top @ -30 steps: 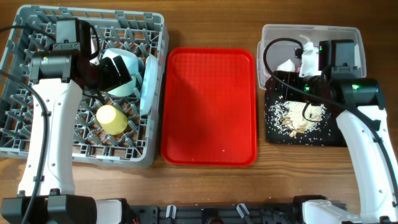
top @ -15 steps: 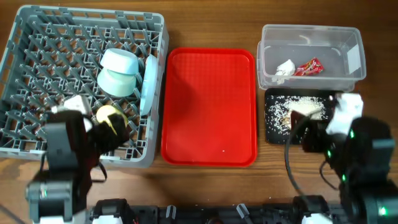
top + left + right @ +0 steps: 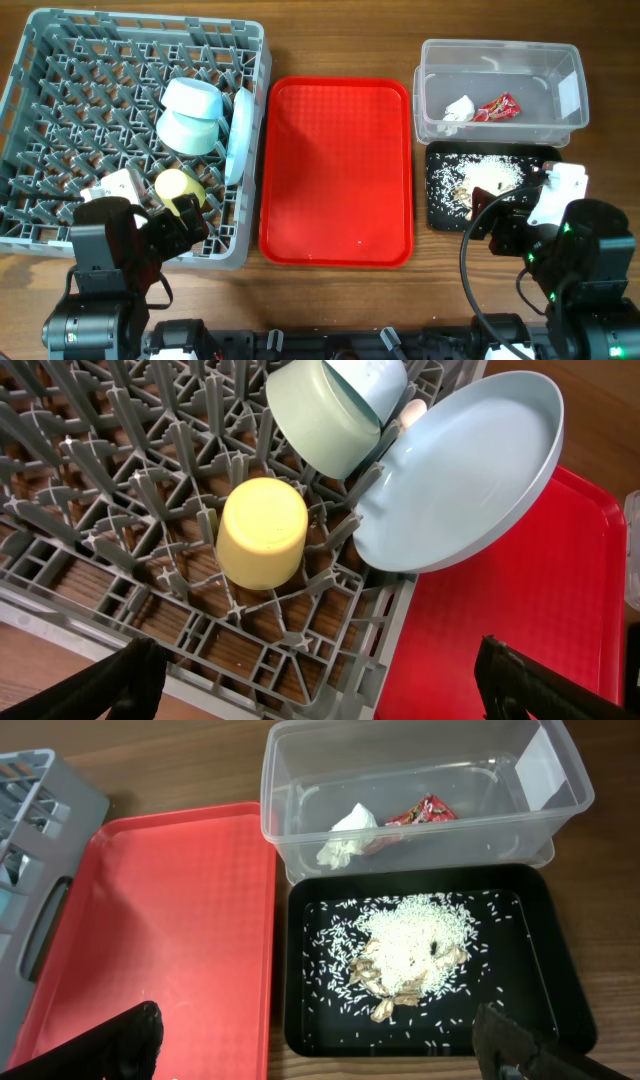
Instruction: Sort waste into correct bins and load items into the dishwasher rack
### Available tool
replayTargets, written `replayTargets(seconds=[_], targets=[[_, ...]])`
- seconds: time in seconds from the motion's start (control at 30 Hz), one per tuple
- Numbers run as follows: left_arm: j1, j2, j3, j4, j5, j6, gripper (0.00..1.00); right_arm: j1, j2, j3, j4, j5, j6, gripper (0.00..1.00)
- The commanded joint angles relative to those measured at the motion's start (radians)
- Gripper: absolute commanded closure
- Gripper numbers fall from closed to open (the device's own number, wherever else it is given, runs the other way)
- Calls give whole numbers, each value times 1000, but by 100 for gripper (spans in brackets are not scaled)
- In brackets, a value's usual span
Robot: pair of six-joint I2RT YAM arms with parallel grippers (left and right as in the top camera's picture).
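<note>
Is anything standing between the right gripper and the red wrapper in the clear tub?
Yes. The black tray with the food scraps lies between the right gripper and the clear tub, and the tub's near wall stands in front of the red wrapper. The tub is open on top.

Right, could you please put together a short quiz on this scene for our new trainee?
1. True or false: the food scraps lie in the black tray.
2. Which holds the red wrapper? A) the red serving tray B) the clear tub C) the grey rack
3. Fill in: the left gripper and the right gripper both stand ____.
Key: 1 true; 2 B; 3 open.
</note>
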Motion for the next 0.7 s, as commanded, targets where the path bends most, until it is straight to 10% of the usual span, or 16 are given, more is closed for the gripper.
replayTargets(seconds=[0.0, 0.17, 0.5, 0.67], targets=[[5, -3, -7, -1, -10, -9, 0, 2, -68, -5, -6, 43, -18, 0], [5, -3, -7, -1, -10, -9, 0, 11, -286, -123, 162, 54, -41, 0], [5, -3, -7, -1, -10, -9, 0, 76, -612, -864, 1131, 27, -31, 0], [5, -3, -7, -1, -10, -8, 0, 53, -612, -953, 1042, -67, -155, 0]])
